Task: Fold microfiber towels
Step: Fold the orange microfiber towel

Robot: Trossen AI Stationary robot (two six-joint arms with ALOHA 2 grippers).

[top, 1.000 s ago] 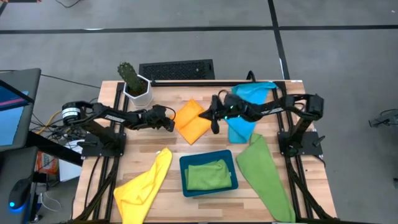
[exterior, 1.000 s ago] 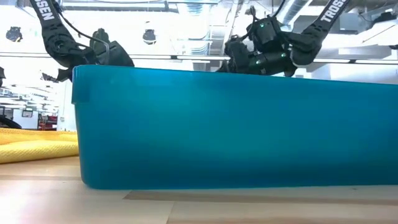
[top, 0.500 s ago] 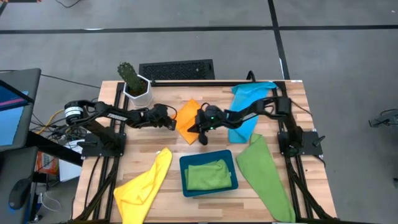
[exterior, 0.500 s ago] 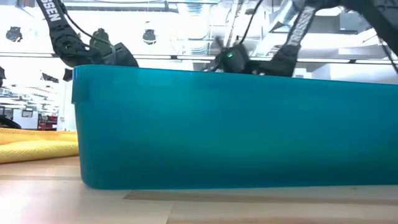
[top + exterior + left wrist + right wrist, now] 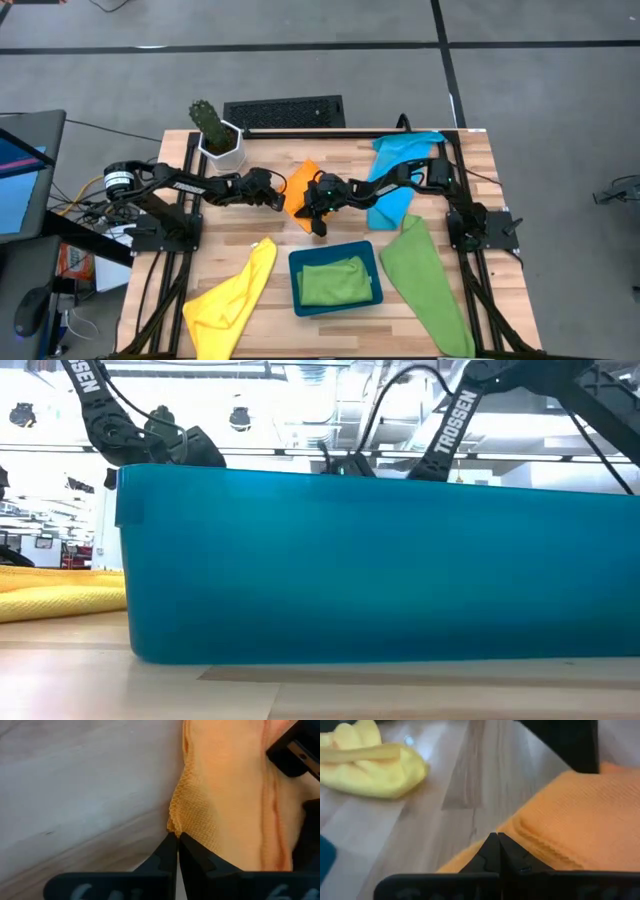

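Toward the worktop's front edge, a green towel [image 5: 335,280] lies in the teal tray [image 5: 296,262]. Past it, mid-worktop, my left claw [image 5: 276,197] and right claw [image 5: 318,222] are each pinched shut on a corner of the orange towel [image 5: 298,180], probably so I can carry one edge over the other.

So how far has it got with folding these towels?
Done, it seems: one green towel lies folded in the teal tray. In hand: the orange towel, part folded, with the left gripper shut on one edge and the right gripper shut at its near corner. Left: the yellow towel, the other green towel and the blue towel lie loose.
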